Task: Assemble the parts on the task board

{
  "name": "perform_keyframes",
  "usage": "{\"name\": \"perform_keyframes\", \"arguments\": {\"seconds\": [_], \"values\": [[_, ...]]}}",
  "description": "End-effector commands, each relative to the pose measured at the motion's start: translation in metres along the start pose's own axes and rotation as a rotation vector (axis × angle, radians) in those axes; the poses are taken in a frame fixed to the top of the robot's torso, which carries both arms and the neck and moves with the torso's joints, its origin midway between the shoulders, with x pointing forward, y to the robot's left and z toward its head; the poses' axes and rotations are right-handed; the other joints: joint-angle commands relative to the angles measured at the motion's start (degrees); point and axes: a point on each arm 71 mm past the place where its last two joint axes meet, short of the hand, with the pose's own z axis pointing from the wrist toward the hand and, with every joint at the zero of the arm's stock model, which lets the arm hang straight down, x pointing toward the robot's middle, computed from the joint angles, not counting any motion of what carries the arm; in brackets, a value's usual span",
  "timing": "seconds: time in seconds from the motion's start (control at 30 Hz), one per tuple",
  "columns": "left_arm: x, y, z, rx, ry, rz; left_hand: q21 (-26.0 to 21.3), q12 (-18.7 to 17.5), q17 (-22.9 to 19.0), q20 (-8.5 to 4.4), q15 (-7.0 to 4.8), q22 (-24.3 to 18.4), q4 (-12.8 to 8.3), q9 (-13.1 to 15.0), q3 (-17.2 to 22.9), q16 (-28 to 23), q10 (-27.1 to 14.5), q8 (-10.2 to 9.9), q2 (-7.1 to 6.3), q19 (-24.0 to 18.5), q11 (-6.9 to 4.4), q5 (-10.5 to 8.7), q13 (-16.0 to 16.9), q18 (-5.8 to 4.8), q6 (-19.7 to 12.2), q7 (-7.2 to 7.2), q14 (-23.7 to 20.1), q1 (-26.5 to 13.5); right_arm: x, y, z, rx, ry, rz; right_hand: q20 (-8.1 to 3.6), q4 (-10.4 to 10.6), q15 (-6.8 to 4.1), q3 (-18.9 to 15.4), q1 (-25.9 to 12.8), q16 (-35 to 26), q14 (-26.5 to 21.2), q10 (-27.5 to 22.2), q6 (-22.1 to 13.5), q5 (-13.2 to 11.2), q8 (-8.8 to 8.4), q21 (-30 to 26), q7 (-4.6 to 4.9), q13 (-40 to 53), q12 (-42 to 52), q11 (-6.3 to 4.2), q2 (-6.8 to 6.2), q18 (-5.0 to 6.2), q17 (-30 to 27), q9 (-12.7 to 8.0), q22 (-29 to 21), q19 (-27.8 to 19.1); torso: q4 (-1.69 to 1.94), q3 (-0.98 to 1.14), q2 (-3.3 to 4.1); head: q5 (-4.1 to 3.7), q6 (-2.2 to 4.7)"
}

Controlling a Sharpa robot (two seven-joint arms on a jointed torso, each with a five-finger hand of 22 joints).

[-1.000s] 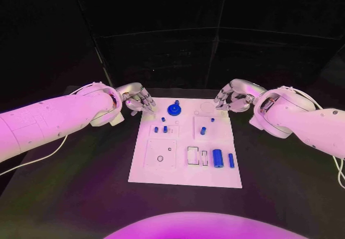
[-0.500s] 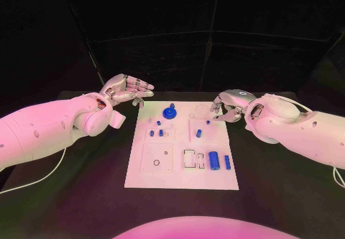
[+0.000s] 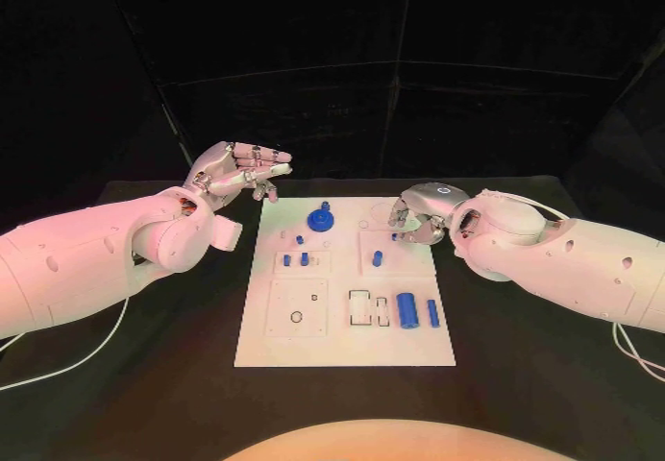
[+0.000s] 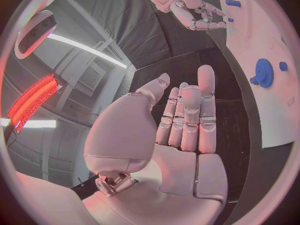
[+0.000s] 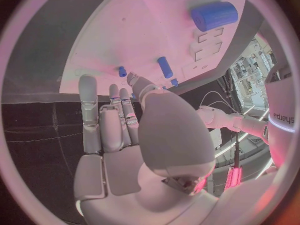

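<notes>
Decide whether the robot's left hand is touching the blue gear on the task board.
Apart. The head view shows the left hand raised beyond the board's far-left corner, with black table between it and the blue gear.

You can read one word: "sharpa", in dark letters running sideways on the robot's white body [image 5: 284,112] seen in the right wrist view, beyond the far edge of the white board [image 5: 150,40]. Nothing on the board itself or its blue pieces carries legible lettering.

task board [image 3: 347,331]: was white | parts [image 3: 407,310]: were blue | surface [image 3: 540,355]: was black | arms [image 3: 84,259]: were white
</notes>
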Motion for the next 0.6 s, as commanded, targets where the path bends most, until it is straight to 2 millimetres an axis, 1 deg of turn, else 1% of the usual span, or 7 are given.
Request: {"name": "perform_keyframes", "arguments": {"seconds": [0.03, 0.2, 0.33, 0.43, 0.5, 0.6], "values": [[0.0015, -0.0032, 0.0, 0.032, -0.007, -0.047, -0.3, 0.3, -0.2, 0.1, -0.16, -0.1, 0.2, 0.0, -0.3, -0.3, -0.1, 0.4, 0.42, -0.4, -0.11, 0.19, 0.1, 0.76, 0.1, 0.09, -0.5, -0.2, 0.0034, 0.0026, 0.0025, -0.014, 0.034, -0.011, -0.25, 0.0, 0.31, 0.9, 0.7, 0.3, 2.0, 0.8, 0.9, 0.1, -0.39, 0.5, -0.26, -0.6, -0.3, -0.25, 0.23, 0.52, 0.1, 0.1, 0.2, 0.4, 0.01, 0.05, -0.05, -0.17, -0.15], [0.0031, -0.0032, 0.0001, 0.031, -0.003, -0.053, -0.6, 0.4, -0.5, 0.17, -0.06, -0.3, 0.6, -0.1, -0.8, -0.3, -0.3, 0.4, 0.53, -0.4, -0.01, -0.03, 0.1, 0.73, -0.1, 0.19, -0.6, -0.6, 0.0068, 0.0036, 0.0047, -0.013, 0.05, -0.009, -0.49, -0.2, 0.01, 1.9, 0.5, 0.4, 2.1, 1.6, 1.7, 0.0, -0.63, 0.6, -0.6, -1.5, -0.8, -0.51, 0.12, 0.5, 0.1, 0.1, 0.3, 0.4, 0.02, 0.08, -0.04, -0.37, -0.21], [0.0035, -0.0031, 0.0001, 0.03, -0.002, -0.054, -0.7, 0.5, -0.7, 0.19, -0.04, -0.3, 0.7, -0.1, -1.0, -0.3, -0.4, 0.4, 0.52, -0.4, 0.01, -0.13, 0.1, 0.73, -0.1, 0.21, -0.7, -0.8, 0.0087, 0.0028, 0.0062, -0.007, 0.058, -0.009, -0.58, -0.4, 0.01, 2.8, 0.4, 0.5, 2.1, 2.4, 2.3, 0.0, -0.88, 0.8, -0.58, -2.2, -1.1, -0.56, 0.04, 0.46, 0.2, 0.1, 0.4, 0.5, -0.01, 0.11, -0.04, -0.35, -0.24], [0.0038, -0.0031, 0.0002, 0.03, -0.002, -0.055, -0.7, 0.6, -0.7, 0.2, -0.02, -0.4, 0.8, -0.1, -1.2, -0.3, -0.5, 0.4, 0.55, -0.4, 0.04, -0.18, 0.1, 0.73, -0.2, 0.25, -0.7, -0.8, 0.0099, 0.0025, 0.007, -0.005, 0.065, -0.009, -0.64, -0.7, -0.04, 3.7, 0.3, 0.6, 2.1, 3.2, 2.9, 0.0, -1.06, 0.9, -0.58, -2.7, -1.4, -0.62, 0.04, 0.44, 0.3, 0.1, 0.6, 0.6, -0.03, 0.1, -0.07, -0.45, -0.32], [0.0041, -0.0033, 0.0001, 0.031, -0.001, -0.055, -0.8, 0.6, -0.9, 0.22, 0.0, -0.4, 0.9, -0.1, -1.3, -0.3, -0.6, 0.3, 0.69, -0.4, 0.07, -0.19, 0.1, 0.73, -0.3, 0.32, -0.8, -0.8, 0.0112, 0.0025, 0.0073, -0.004, 0.07, -0.009, -0.67, -0.9, -0.06, 4.1, 0.4, 0.6, 2.1, 3.5, 3.1, 0.0, -1.13, 1.0, -0.61, -3.0, -1.5, -0.68, 0.03, 0.43, 0.4, 0.2, 0.7, 0.6, -0.05, 0.05, -0.01, -0.41, -0.37], [0.0041, -0.0033, 0.0, 0.031, -0.001, -0.055, -0.8, 0.7, -1.0, 0.23, 0.01, -0.5, 0.9, -0.1, -1.3, -0.3, -0.6, 0.4, 0.87, -0.4, 0.08, -0.17, 0.1, 0.73, -0.3, 0.35, -0.9, -0.7, 0.0126, 0.0024, 0.0076, -0.002, 0.076, -0.008, -0.69, -1.0, -0.08, 4.4, 0.4, 0.6, 2.1, 3.7, 3.2, 0.0, -1.19, 1.1, -0.61, -3.1, -1.6, -0.72, 0.04, 0.43, 0.4, 0.2, 0.8, 0.6, 0.0, 0.04, -0.02, -0.37, -0.38]]}}
